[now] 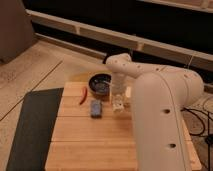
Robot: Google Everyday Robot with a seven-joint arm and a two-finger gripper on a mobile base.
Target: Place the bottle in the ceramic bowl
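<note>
We list, by size:
- Robot arm (160,110): white, reaching from the right across the table.
- Wooden table (75,142): slatted top.
- Dark mat (30,125): just left of the table.
- Ceramic bowl (100,83): at the far edge, nothing in it.
- Gripper (118,100): pointing down, low over the boards in front of the bowl's right side, fingers closed narrowly on the bottle.
- Blue-grey block (95,108): left of the gripper.
- Bottle (118,106): cream, between the fingers, above the tabletop, outside the bowl.
- Red object (83,96): slender, left of the bowl.
</note>
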